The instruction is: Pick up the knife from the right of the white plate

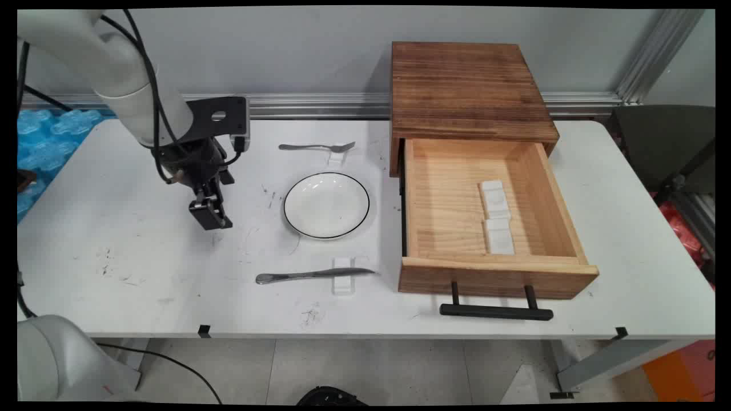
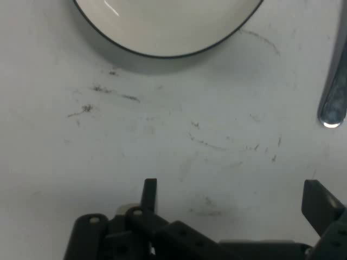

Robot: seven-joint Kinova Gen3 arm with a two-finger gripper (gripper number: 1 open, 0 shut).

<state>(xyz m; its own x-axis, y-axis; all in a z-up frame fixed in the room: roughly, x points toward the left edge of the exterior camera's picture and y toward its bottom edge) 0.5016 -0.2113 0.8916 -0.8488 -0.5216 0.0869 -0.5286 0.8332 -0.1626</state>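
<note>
While the arm reaches in from the upper left of the main view, its black gripper [image 1: 212,217] hangs low over a bare, scuffed part of the white table [image 1: 114,251], holding nothing. A white plate [image 1: 326,205] with a thin black rim lies near it to the right. Beyond the plate a fork [image 1: 317,147] rests with its head on a small white rest [image 1: 337,153]; on the near side a knife [image 1: 311,274] lies across another white rest [image 1: 343,278]. Right of the plate stands a dark wooden cabinet [image 1: 465,85] with its pale drawer [image 1: 491,274] pulled open, a black bar handle [image 1: 495,311] at the front. Two white blocks [image 1: 495,216] lie end to end on the drawer floor.

From the hand view, the two fingers [image 2: 149,195] stand spread wide apart over the marked tabletop, with nothing between them. The plate's edge [image 2: 168,32] curves across the top, and the rounded end of the knife's handle [image 2: 335,105] shows at the right edge.
</note>
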